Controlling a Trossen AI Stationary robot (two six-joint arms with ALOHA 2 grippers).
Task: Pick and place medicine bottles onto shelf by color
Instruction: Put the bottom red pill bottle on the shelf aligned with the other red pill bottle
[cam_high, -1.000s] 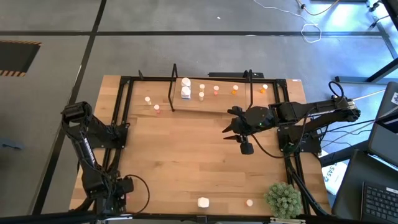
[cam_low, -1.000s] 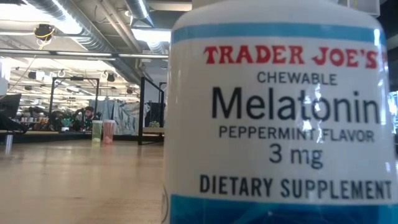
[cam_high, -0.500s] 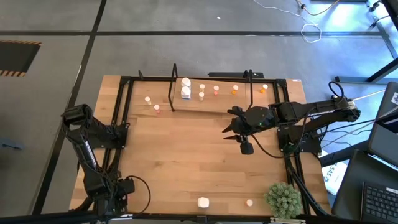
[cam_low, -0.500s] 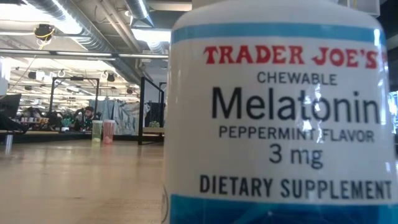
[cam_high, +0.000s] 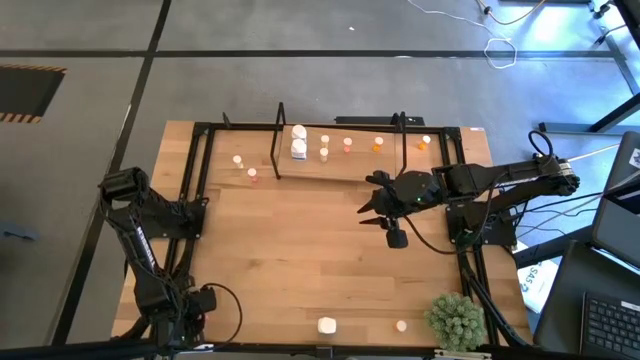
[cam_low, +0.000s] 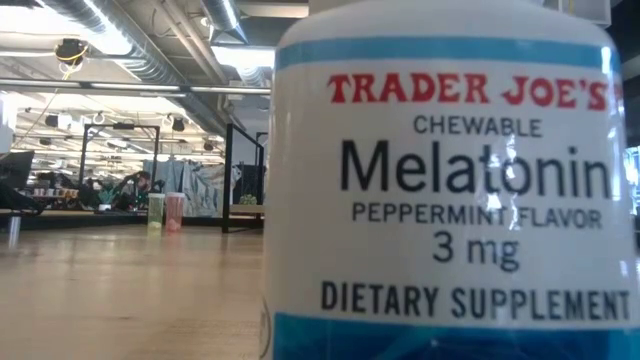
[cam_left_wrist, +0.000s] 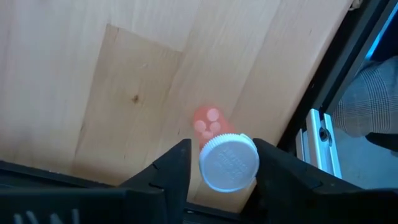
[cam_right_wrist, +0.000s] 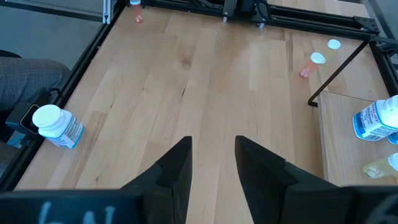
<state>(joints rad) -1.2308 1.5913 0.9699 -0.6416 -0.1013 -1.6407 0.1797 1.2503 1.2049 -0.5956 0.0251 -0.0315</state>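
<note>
In the left wrist view a small pale pink bottle with a white cap stands on the wood near the table's near left corner. My left gripper points down over it, one finger on each side of the cap. From above, this gripper hides the bottle. My right gripper hovers open over the middle right of the table, holding nothing. The shelf stands at the far edge with several white, cream, pink and orange bottles on its base. My left gripper comes from above with its fingers close on both sides of the bottle's white cap. One finger looks level with the cap's rim, and a thin gap shows at the other. I cannot tell whether it touches. The bottle stands on the table.
A white bottle and a small one stand at the near edge, beside a green plant. Two small bottles stand left of the shelf. A white bottle fills the low view. A black frame rims the table.
</note>
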